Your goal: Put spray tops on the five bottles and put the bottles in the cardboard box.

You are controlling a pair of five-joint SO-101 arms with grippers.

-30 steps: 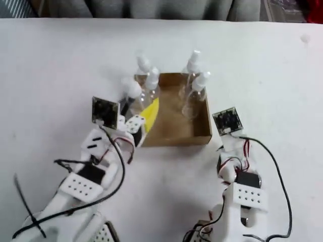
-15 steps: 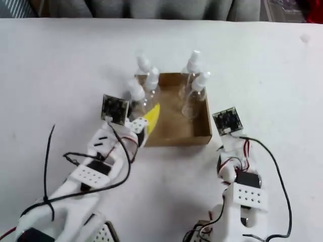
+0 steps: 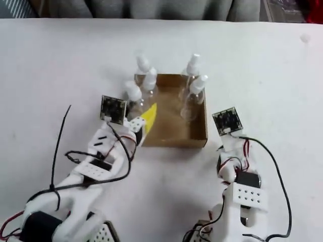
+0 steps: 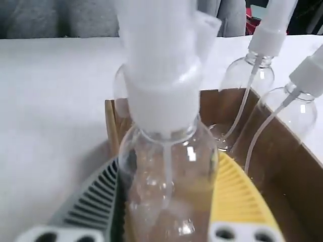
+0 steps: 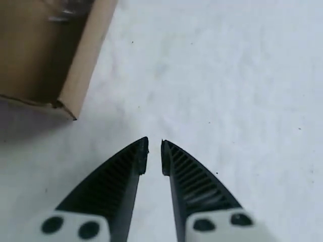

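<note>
white table [image 3: 60, 60] seen from above, with two robot arms at its near edge. the left arm [image 3: 86, 176], white with black cables, stretches toward the left side of an open cardboard box [image 3: 174, 140]. the left gripper [image 4: 169, 166] is clamped on a clear bottle [image 4: 166, 176]: a ribbed grey finger [image 4: 93, 201] presses on one side and a ribbed yellow finger [image 4: 239, 194] on the other. this bottle is round and see-through. it has a white spray top [image 4: 161, 65] fitted on its neck and a thin tube running down inside. it stands upright at the box's left wall; whether its base is inside the box cannot be told.

the box is brown, shallow and open-topped, and sits mid-table between the two arms. four more clear bottles with white spray tops stand upright along its far half. the back left bottle [image 3: 143, 64] and the front left bottle [image 3: 150, 80] are close together at the far left corner, just behind the held one. the back right bottle [image 3: 193, 63] and the front right bottle [image 3: 198, 88] stand inside along the right wall.

the right gripper [image 5: 154, 151] hangs over bare table just beyond the box's near right corner. its two black ribbed fingers are drawn together with a thin slit between the tips, holding nothing. the right arm [image 3: 242, 191] lies behind it toward the near edge.
</note>
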